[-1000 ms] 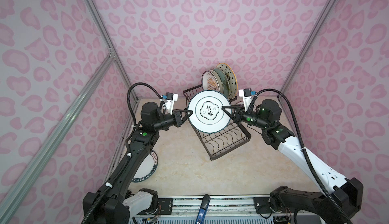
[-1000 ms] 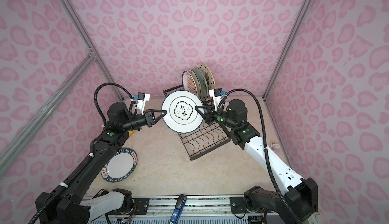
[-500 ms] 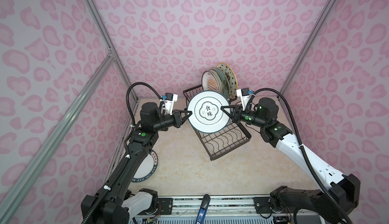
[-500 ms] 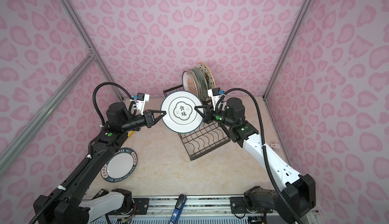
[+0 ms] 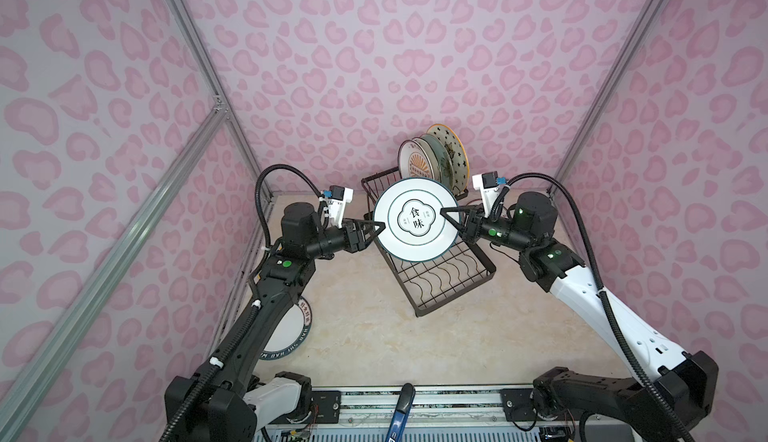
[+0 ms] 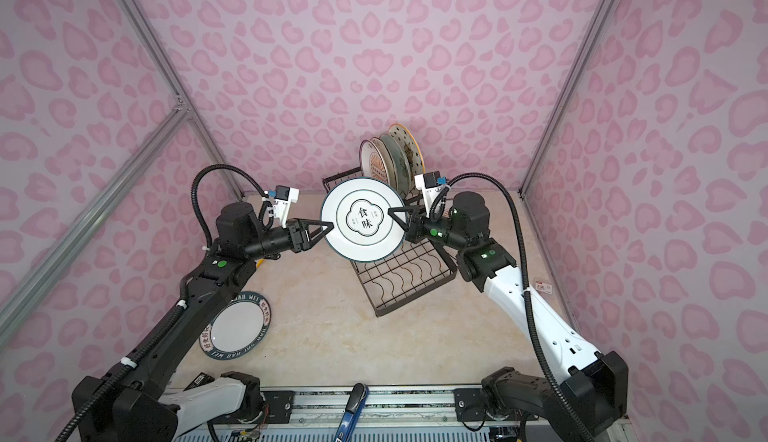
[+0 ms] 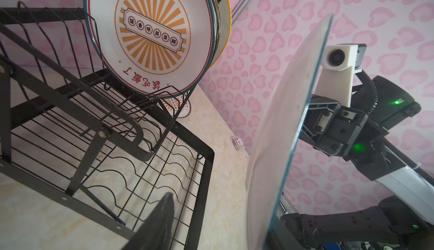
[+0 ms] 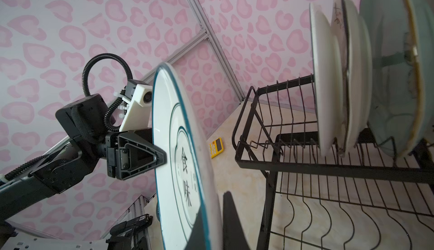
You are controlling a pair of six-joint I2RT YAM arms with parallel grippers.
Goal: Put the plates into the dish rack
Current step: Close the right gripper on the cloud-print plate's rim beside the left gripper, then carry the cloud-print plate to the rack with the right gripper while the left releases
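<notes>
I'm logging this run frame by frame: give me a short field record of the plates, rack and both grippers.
held plate: white, dark-ringed, on edge in the air beside the rack
right gripper: jaws shut on its rim
left gripper: jaws open at the opposite rim
racked plates: several upright in the raised tier
table plate: lettered rim, flat on the table
</notes>
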